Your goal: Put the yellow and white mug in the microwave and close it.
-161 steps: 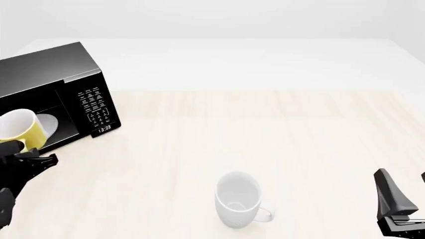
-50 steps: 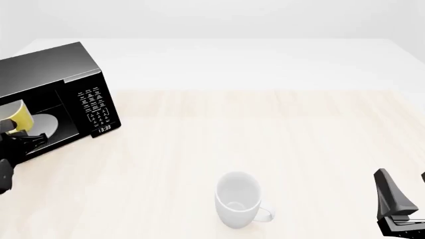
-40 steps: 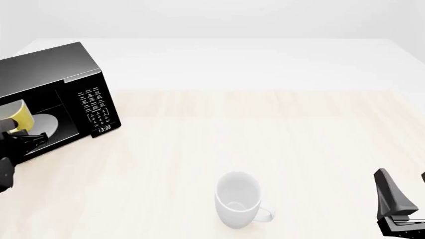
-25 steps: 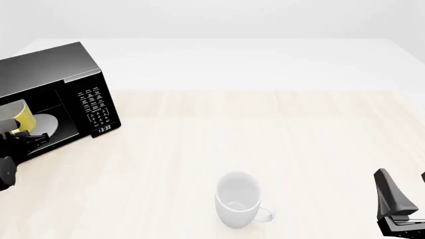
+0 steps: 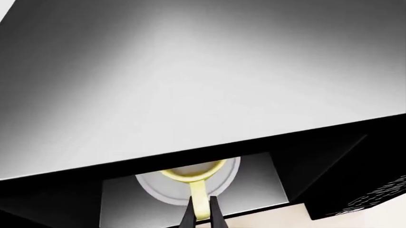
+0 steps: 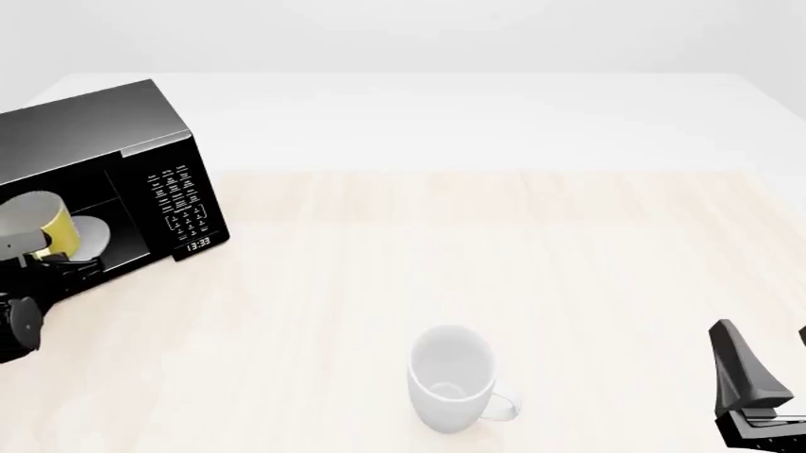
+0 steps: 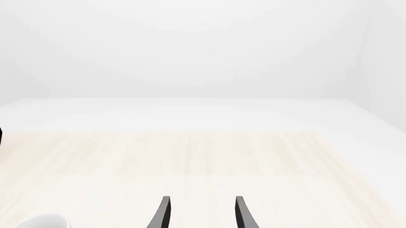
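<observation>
The black microwave (image 6: 120,142) stands at the table's far left with its cavity showing, and its grey top (image 5: 190,80) fills the left wrist view. The yellow and white mug (image 6: 44,225) hangs tilted in the cavity mouth, over the white turntable plate (image 6: 94,236). My left gripper (image 5: 201,216) is shut on the mug's yellow handle (image 5: 199,202), with the mug's rim (image 5: 190,173) above the plate (image 5: 166,194). In the front view that gripper (image 6: 57,260) sits just below the mug. My right gripper (image 6: 771,370) stands open and empty at the near right, its fingers (image 7: 163,213) well apart.
An all-white mug (image 6: 451,377) stands upright on the light wood table (image 6: 504,245) near the front middle, its handle towards the right. Its rim shows at the edge of the right wrist view (image 7: 41,222). The microwave's button panel (image 6: 179,203) faces the table's middle.
My left gripper has carried the yellow mug a little to the right and deeper into the microwave's cavity, over the plate. The right arm and the white mug have not moved.
</observation>
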### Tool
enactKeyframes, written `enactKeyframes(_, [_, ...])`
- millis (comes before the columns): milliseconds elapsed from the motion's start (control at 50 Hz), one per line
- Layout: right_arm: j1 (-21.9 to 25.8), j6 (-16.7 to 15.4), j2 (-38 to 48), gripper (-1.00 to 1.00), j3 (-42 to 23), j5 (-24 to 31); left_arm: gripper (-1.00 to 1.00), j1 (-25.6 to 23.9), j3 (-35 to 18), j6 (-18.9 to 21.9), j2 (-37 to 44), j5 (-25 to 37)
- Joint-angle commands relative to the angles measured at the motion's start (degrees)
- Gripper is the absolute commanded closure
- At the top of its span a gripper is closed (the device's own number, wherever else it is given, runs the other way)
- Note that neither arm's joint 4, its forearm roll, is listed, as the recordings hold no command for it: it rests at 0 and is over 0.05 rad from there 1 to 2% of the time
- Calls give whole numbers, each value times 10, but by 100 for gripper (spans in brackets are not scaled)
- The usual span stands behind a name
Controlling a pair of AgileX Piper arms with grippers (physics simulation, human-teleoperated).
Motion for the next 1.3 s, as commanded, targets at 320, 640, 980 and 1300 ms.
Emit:
enactKeyframes(320, [0,0,0,-100,0,0,100,7,-7,9,24,-6])
enactKeyframes(640, [0,0,0,-100,0,0,-100,9,-13,9,26,0])
enactKeyframes(980, [0,0,0,-100,0,0,-100,0,12,14,-5,-2])
enactKeyframes(1300, [0,0,0,-100,0,0,-100,0,47,15,-26,-5])
